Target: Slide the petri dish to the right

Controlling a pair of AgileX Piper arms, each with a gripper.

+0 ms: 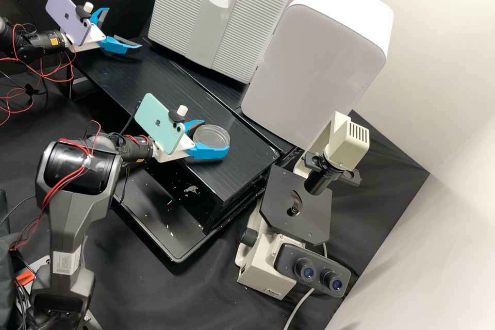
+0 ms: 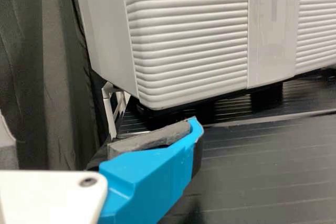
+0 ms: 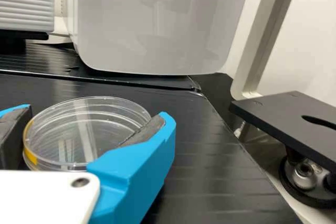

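A clear round petri dish (image 1: 210,135) (image 3: 84,129) with a yellow mark on its side lies flat near the right end of a black ribbed platform (image 1: 154,82). My right gripper (image 1: 203,139) (image 3: 94,116) sits low on the platform, its two blue fingers against opposite sides of the dish. My left gripper (image 1: 126,45) hovers open at the platform's far left end, nothing between its fingers. One of its blue fingers (image 2: 157,166), with a bare grey pad, shows in the left wrist view, close to the ribbed white machine (image 2: 184,35).
A ribbed white machine (image 1: 216,5) and a smooth white box (image 1: 319,56) stand behind the platform. A microscope (image 1: 304,216) with a black stage (image 3: 283,114) stands just past the platform's right edge. A lower black tray (image 1: 165,216) lies in front.
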